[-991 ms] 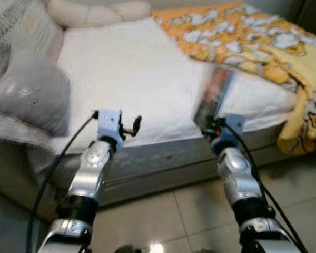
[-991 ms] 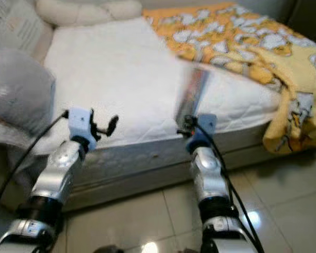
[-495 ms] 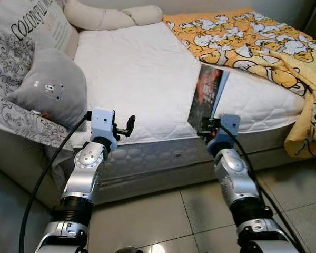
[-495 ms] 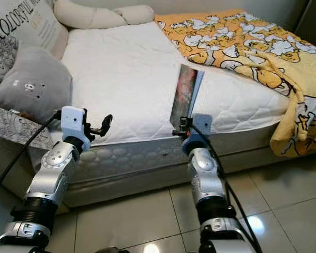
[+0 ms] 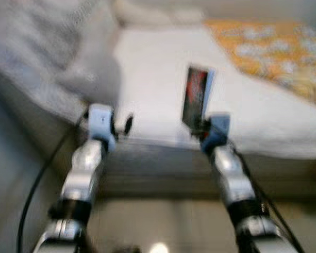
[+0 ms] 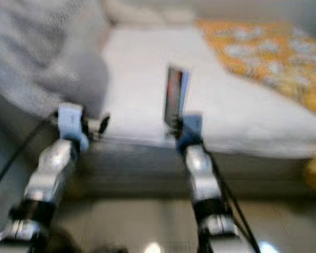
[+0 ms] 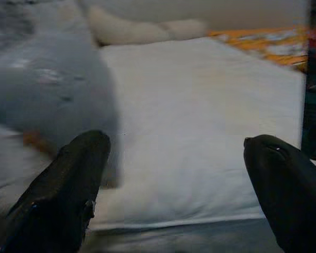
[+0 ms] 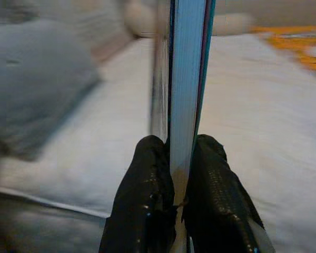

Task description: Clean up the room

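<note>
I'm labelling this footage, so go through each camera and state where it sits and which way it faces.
Left and right eye views: on the head, looking forward and down at the bed; both silver arms show.
Left wrist view: along the left gripper, open, toward the mattress and grey pillow.
Right wrist view: along the right gripper, shut on an upright book.
Shared: the book appears in the eye views too.

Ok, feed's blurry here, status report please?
Right end effector shut on book, upright. Left end effector open, empty, before the mattress. Grey pillow at its left.
</note>
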You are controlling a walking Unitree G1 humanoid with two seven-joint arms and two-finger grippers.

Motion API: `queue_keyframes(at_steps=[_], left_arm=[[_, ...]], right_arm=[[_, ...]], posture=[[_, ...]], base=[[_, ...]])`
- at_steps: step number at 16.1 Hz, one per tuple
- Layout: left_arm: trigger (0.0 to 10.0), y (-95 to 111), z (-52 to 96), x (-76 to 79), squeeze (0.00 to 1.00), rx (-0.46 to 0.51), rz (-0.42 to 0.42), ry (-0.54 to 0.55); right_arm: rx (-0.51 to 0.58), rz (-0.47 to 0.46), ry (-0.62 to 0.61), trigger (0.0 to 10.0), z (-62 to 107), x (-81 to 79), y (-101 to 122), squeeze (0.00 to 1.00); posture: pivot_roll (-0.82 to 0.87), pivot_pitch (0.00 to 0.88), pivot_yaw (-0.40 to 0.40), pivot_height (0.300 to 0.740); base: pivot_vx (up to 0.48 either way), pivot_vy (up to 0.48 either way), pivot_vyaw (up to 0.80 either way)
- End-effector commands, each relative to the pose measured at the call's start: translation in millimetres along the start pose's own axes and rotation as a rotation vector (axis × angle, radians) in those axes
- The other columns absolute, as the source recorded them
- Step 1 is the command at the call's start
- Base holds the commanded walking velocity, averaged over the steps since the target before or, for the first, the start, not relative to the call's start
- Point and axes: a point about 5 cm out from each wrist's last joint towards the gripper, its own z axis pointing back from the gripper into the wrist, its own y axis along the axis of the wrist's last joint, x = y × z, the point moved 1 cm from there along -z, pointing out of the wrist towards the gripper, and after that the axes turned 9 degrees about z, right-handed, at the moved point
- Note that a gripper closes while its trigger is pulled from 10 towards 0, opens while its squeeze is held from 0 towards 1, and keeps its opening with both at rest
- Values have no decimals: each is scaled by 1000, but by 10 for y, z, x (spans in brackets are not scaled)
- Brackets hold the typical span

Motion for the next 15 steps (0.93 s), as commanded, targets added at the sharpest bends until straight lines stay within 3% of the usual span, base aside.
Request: queue_keyframes(at_steps=[1, 15], left_arm=[[10000, 44, -20, 40, 0, 12, -1, -21], [10000, 56, -21, 51, 0, 10, 11, -29]], right_arm=[[59, 10, -18, 10000, -43, 56, 162, 0], [57, 0, -42, 10000, -44, 91, 159, 0]], posture=[[-39, 0, 53, 740], [-33, 0, 48, 740]], base=[[352, 0, 0], [370, 0, 0]])
